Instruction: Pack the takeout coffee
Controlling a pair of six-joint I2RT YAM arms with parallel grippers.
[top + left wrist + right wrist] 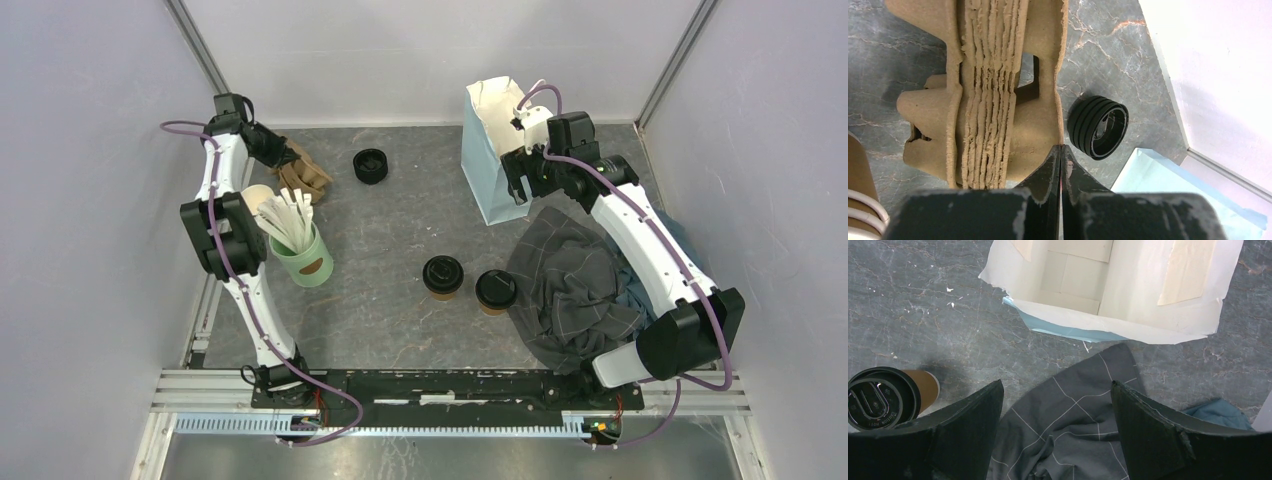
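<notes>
Left gripper (1060,149) pressed together, tips against cardboard carrier stack (988,85), table (390,225) far-left corner. Right gripper (1055,390) spread wide above grey cloth (1068,415), near paper bag (1128,320). Lidded cup (442,277) and second cup (495,291) upright mid-table, side by side.

- Raised lettering sits on the black lid (877,402) of the paper cup (929,385), seen from the right wrist; it looks like "CAUTION HOT", but faint
- No other writing I can make out
</notes>
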